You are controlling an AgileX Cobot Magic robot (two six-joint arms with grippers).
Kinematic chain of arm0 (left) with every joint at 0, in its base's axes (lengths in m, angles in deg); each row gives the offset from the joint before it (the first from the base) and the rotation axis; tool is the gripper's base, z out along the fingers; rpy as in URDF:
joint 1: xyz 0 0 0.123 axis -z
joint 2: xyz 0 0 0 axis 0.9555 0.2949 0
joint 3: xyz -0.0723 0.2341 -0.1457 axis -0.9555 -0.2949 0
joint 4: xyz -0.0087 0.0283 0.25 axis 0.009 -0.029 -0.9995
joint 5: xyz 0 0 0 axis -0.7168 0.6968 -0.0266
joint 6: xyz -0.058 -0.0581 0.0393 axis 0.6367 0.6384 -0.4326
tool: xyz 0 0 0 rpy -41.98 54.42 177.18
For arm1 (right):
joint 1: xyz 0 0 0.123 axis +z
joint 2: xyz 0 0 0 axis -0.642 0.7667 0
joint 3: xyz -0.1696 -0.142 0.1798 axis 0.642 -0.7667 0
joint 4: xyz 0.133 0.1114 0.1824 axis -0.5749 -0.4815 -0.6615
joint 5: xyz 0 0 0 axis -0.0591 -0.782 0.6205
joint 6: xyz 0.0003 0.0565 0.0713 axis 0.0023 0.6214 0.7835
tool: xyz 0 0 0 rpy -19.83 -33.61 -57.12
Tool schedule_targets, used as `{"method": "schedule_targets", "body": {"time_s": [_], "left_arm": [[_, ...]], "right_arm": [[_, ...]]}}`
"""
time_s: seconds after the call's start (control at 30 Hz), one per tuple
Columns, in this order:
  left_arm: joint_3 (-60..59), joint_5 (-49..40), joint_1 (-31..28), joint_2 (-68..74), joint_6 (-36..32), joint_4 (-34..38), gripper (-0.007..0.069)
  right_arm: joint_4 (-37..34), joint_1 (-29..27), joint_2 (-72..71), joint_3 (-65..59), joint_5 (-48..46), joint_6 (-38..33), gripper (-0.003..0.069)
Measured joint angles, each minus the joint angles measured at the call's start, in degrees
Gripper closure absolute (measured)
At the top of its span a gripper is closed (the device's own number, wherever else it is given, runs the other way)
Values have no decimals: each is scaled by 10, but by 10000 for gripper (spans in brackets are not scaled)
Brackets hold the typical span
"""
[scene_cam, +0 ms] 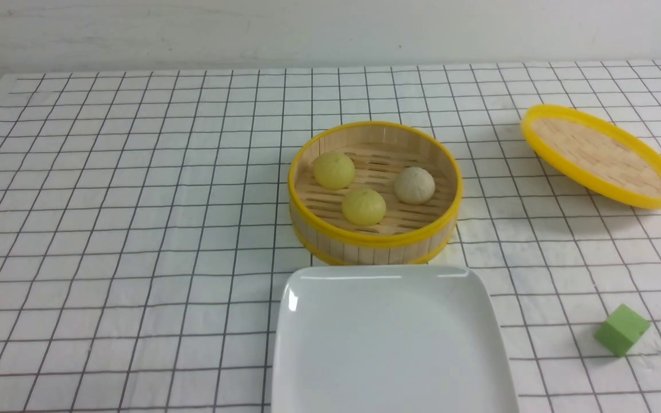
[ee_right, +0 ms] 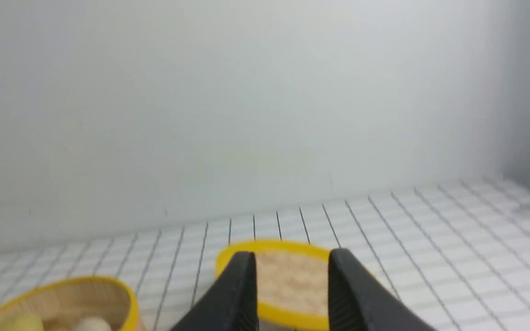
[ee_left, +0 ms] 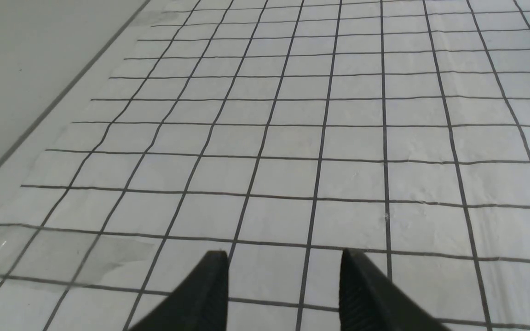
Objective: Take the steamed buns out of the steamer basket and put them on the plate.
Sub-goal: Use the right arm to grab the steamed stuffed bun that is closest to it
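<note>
three steamed buns (scene_cam: pixel 364 206) sit in the steamer basket (scene_cam: pixel 374 244), plate (scene_cam: pixel 391 344) just nearer me. likely soft, light: pinch gently across the dome's sides. my left fingers (ee_left: pixel 210 294) and right fingers (ee_right: pixel 239 294) gape, empty.

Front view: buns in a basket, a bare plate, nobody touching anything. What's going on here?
Nothing is being handled yet. All three steamed buns sit in the steamer basket. The plate in front of it is bare, and the lid lies off to the right. The robot's left gripper and right gripper both stand open, holding nothing.
</note>
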State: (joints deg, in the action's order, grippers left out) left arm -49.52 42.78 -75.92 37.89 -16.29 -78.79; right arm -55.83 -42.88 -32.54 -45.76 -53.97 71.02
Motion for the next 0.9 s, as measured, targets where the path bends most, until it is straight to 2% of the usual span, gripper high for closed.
{"method": "schedule_targets", "body": {"time_s": [0.37, 0.9], "left_arm": [[0, 0, 0, 0, 0, 0, 270], [0, 0, 0, 0, 0, 0, 270]], "right_arm": [[-4, 0, 0, 41, 61, 4, 420], [-4, 0, 0, 41, 58, 16, 420]]}}
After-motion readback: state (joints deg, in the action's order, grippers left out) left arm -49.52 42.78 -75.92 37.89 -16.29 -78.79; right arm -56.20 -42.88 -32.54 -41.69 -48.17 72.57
